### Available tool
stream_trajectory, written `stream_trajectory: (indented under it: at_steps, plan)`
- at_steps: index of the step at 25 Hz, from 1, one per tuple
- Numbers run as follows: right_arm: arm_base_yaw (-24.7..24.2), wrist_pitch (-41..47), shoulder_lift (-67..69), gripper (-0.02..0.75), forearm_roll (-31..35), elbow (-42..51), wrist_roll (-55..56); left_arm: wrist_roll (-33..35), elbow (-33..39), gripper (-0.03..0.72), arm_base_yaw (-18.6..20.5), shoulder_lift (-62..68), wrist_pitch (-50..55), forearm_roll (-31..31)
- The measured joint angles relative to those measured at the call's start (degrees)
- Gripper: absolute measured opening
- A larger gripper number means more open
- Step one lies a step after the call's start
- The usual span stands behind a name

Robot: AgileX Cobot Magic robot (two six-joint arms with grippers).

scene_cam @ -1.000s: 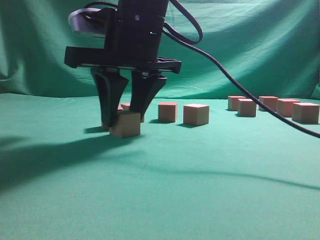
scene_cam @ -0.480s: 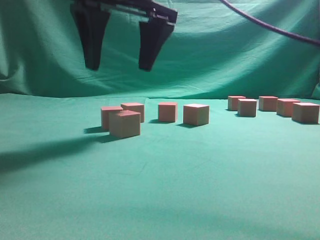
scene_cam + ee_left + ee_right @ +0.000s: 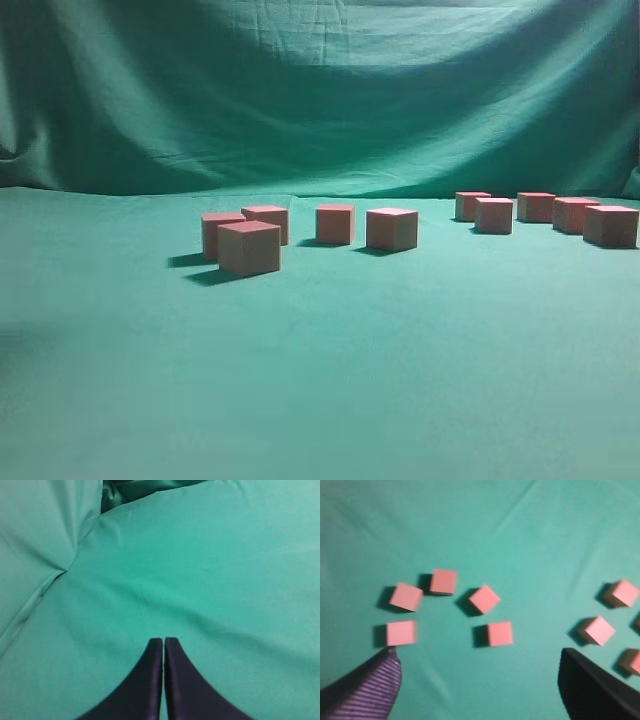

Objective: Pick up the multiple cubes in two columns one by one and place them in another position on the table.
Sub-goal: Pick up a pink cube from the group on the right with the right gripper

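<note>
While five cubes point(image 3: 488, 633) sit loosely grouped on the table point(image 3: 400, 380) and five more lie well apart to the right, the right gripper point(image 3: 480, 680) hangs high with jaws wide apart. It should centre over one right-hand cube before descending. The left gripper point(image 3: 163, 645) has its jaws together over bare cloth.

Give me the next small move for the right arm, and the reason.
Probably swing the right pincer toward the group of cubes on the right and line up over one. Its jaws are wide open and empty, high above the table, and five cubes already sit in the left group. The left pincer is shut and parked over bare cloth.
</note>
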Motion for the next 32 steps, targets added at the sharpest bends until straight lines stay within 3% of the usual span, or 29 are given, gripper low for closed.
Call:
stream_trajectory:
  at_steps: [5, 7, 10, 15, 22, 32]
  plan:
    - [-10.71, 0.23, -5.93, 0.619, -1.08, 7.99, 2.40, 0.00, 0.00, 0.000, 0.00, 0.00, 0.00, 0.00]
    - [-15.70, 0.32, -6.04, 0.556, -1.17, 11.61, 2.53, 0.00, 0.00, 0.000, 0.00, 0.00, 0.00, 0.00]
    - [-22.41, 0.19, -6.04, 0.564, 0.16, 17.16, 2.63, 0.00, 0.00, 0.000, 0.00, 0.00, 0.00, 0.00]
    - [-30.51, -7.67, -5.81, 0.564, 4.48, 24.24, 2.75, 0.00, 0.00, 0.000, 0.00, 0.00, 0.00, 0.00]
    - [-33.11, -18.41, -0.39, 0.564, 4.80, 26.98, 2.40, 0.00, 0.00, 0.000, 0.00, 0.00, 0.00, 0.00]
    - [-33.11, -23.60, 9.86, 0.564, 4.80, 27.12, 2.13, 0.00, 0.00, 0.000, 0.00, 0.00, 0.00, 0.00]
